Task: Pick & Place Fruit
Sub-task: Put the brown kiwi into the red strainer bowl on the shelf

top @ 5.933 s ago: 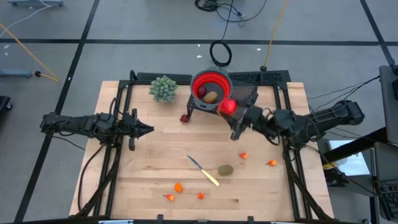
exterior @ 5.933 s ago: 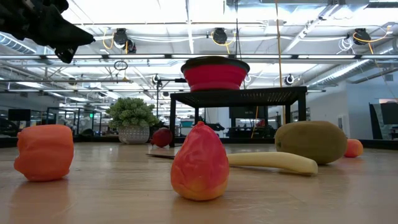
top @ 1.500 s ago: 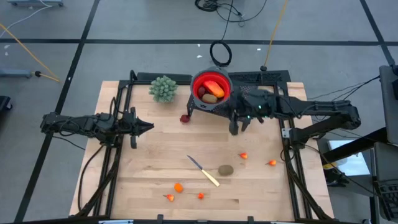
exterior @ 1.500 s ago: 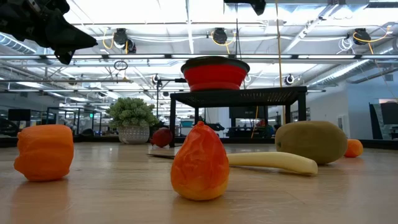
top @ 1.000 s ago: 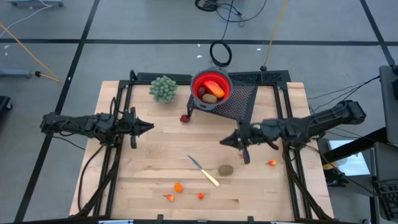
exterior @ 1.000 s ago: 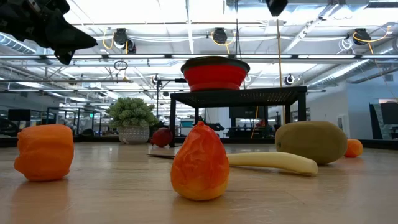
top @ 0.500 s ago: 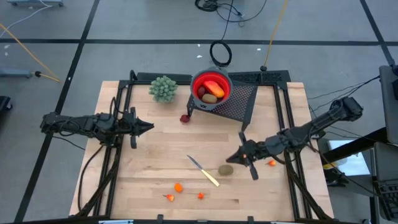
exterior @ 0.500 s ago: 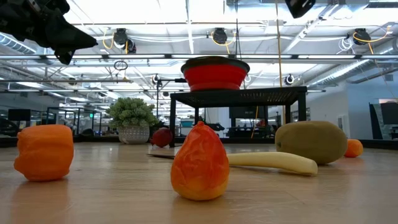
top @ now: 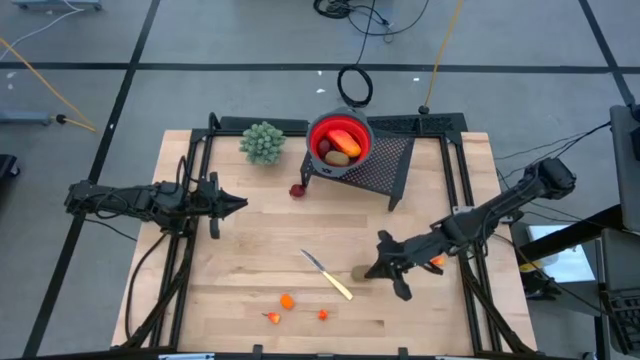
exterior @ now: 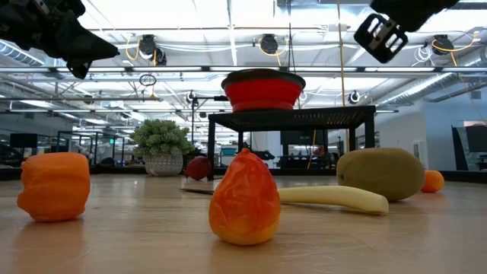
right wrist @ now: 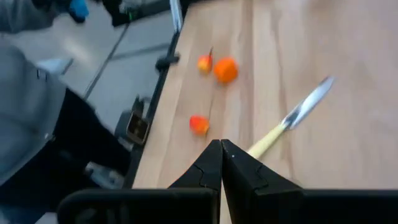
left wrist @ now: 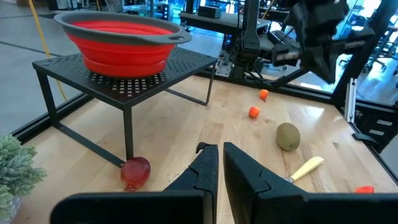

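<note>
The brown oval toy kiwi (top: 360, 273) lies on the pale wooden table (top: 250, 240) at about five o'clock from the table's centre in the high view. Its long axis runs roughly nine-to-three, and it sits just beside the pale handle of the slim toy knife (top: 328, 274). The knife lies diagonally, blade toward ten o'clock and handle toward four.

The right gripper (top: 379, 268) hangs above the kiwi's three o'clock side. Its two dark fingers are pressed together with nothing between them, as the right wrist view shows (right wrist: 221, 163).

Three small orange toy fruit bits (top: 287, 301) lie at seven o'clock from the kiwi, near the table's front edge. One more small orange piece (top: 437, 262) lies at three o'clock, partly hidden by the right arm.

Farther off, at twelve o'clock, a round red bowl with a grey rim (top: 338, 139) stands on a black perforated metal stand (top: 385, 165). It holds an orange-red piece and a brown oval. A dark red round toy fruit (top: 297, 190) lies on the table by the stand's leg. A green artificial plant (top: 262, 142) stands at nine o'clock from the bowl.

The left gripper (top: 240, 205) waits at nine o'clock over the table's edge. Its fingers are nearly closed and empty (left wrist: 217, 163).
</note>
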Robot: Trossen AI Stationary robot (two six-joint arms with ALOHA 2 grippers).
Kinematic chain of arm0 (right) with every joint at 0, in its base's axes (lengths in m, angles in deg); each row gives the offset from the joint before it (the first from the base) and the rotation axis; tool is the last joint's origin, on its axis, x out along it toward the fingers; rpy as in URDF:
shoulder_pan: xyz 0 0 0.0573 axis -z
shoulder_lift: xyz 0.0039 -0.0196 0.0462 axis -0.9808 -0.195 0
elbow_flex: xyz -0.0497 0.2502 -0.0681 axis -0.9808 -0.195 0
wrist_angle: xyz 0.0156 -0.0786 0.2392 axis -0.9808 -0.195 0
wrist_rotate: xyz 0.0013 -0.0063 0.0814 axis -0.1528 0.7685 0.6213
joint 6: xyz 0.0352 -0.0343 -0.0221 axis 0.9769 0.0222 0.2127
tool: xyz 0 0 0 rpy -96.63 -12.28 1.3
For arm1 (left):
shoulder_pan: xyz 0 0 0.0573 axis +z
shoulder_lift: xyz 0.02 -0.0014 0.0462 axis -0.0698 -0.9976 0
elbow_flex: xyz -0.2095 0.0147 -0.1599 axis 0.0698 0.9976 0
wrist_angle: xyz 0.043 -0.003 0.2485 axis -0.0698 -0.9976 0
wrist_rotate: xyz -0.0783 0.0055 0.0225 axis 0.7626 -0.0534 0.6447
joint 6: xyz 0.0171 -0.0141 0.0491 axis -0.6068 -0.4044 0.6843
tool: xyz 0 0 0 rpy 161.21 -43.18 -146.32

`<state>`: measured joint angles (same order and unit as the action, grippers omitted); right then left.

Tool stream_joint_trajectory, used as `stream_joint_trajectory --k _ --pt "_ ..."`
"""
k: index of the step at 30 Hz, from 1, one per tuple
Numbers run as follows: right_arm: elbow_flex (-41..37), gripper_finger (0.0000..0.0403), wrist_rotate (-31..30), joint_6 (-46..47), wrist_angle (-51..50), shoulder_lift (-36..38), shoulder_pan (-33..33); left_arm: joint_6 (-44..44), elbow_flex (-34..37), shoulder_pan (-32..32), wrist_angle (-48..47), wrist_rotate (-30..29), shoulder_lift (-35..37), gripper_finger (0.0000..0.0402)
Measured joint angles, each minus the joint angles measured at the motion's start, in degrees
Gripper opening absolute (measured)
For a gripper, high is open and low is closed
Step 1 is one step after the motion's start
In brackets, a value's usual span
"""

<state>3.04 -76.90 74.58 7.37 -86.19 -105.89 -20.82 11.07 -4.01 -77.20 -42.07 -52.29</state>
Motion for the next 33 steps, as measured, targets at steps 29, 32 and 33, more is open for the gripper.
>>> stream_joint_trajectory --k 29,32,33 --pt "27.8 0.0000 6.0 8.4 -35.4 -20.4 1.4 0.0 0.0 0.0 -0.5 0.0 0.0 0.0024" --pt "27.7 0.0000 6.0 10.3 -38.2 -20.6 2.2 0.0 0.0 0.0 -0.5 0.0 0.0 0.0024" --pt "27.7 0.0000 6.0 10.3 -38.4 -20.6 2.5 0.0 0.0 0.0 -0.5 0.0 0.0 0.0024"
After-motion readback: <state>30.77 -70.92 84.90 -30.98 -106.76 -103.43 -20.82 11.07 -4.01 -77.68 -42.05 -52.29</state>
